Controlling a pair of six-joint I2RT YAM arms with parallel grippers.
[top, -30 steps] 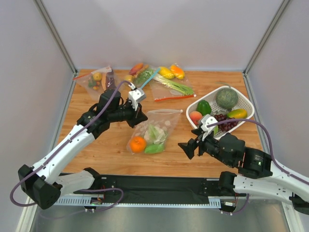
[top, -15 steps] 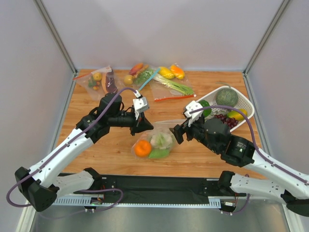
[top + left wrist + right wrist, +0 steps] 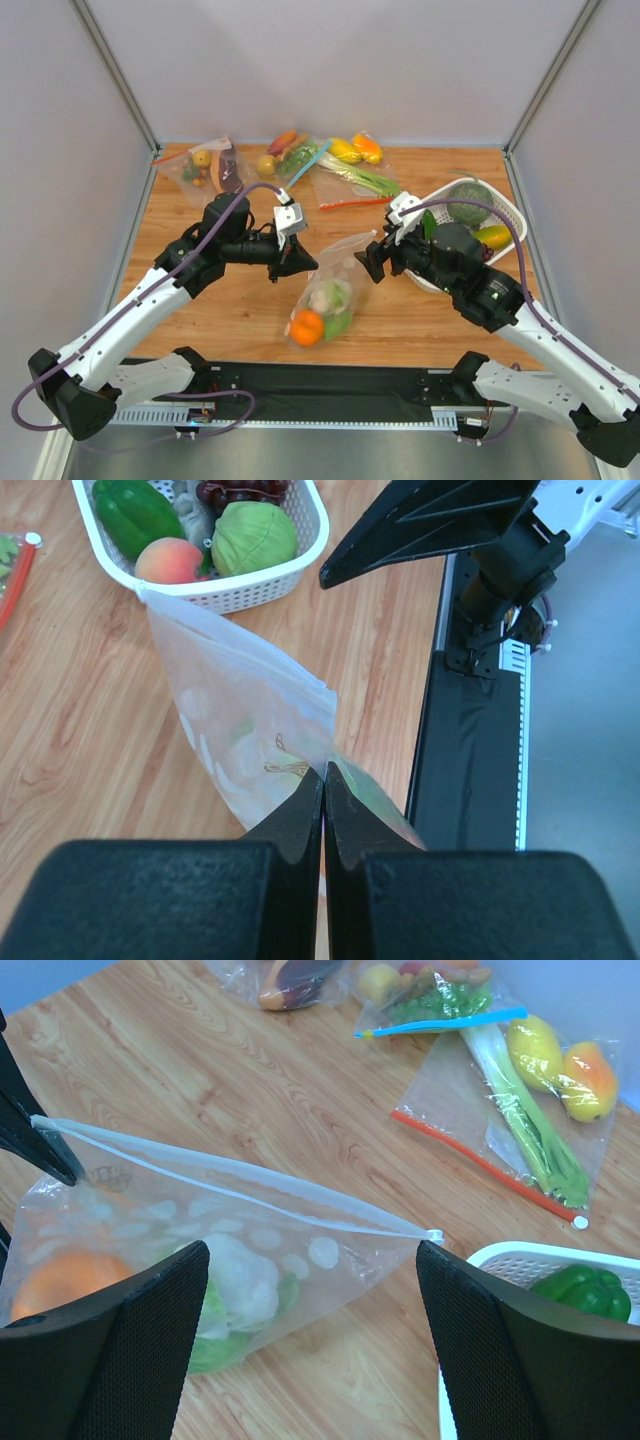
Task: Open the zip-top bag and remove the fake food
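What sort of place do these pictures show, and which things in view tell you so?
Probably a robot training booth, not a kitchen: plain white panels enclose a wooden table, with fake food in a zip-top bag and a white basket.

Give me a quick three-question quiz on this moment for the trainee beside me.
1. True or false: the left arm's jaws are shut on one end of the zip-top bag, at its top edge.
2. The right arm's jaws are: A) open, facing the bag's zip strip; B) shut on the zip strip; C) shut on a piece of food.
3. Which round fruit lies inside the bag next to the cauliflower?
Key: 1 true; 2 A; 3 the orange.
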